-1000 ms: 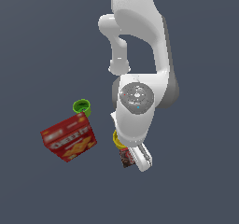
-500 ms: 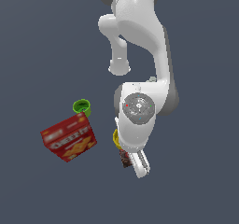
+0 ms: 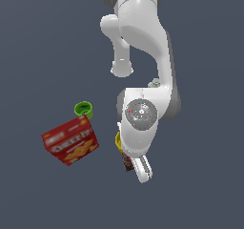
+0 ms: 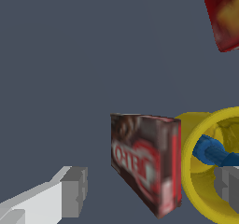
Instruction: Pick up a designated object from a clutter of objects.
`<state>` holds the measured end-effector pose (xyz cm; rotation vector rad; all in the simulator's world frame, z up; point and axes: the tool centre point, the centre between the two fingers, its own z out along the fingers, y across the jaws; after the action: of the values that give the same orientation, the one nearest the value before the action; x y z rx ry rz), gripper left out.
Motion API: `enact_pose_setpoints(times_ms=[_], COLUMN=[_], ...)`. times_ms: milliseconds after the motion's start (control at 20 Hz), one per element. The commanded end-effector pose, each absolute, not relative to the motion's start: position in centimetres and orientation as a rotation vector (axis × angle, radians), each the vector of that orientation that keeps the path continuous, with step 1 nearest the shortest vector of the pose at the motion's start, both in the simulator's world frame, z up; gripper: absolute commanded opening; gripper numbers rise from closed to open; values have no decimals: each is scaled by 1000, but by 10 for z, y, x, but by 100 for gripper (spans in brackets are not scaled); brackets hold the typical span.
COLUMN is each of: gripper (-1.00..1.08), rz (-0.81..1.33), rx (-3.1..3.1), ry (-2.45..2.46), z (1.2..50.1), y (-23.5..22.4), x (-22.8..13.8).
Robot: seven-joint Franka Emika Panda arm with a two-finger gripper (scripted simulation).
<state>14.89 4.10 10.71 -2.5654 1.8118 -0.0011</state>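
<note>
Grey floor; arm (image 3: 143, 46) bent down, small dark box (image 4: 147, 160)

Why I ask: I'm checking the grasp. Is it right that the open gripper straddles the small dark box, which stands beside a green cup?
Not quite. In the wrist view the small dark box, between the open gripper fingers, stands beside a yellow cup. The green cup sits apart, by the cracker box.

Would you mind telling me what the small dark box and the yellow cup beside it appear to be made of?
The small dark box looks like printed cardboard: flat faces, sharp edges, and a red-and-white label on brown, with a slight sheen. The yellow cup looks like smooth moulded plastic: one uniform colour, with a thick rounded rim. As these are simulator renders, both are only guesses from appearance.
</note>
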Motion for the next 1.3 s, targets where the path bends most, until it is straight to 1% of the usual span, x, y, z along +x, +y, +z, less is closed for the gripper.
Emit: enact_pose_setpoints(times_ms=[0,250,550,600,1050,1100,1250], gripper=[100,100,100,-100,-100,-100,-100], rz=[1,0,0,0,0,-29,-29], rx=[-2565,-2563,-2563,-2563,-2563,-2551,-2551], ry=[1814,1816,1817,1817,1817,1805,1805], z=[95,70,66,66,66,79,81], y=[41,41,41,41,41,43,42], x=[148,147,149,149,149,157,156])
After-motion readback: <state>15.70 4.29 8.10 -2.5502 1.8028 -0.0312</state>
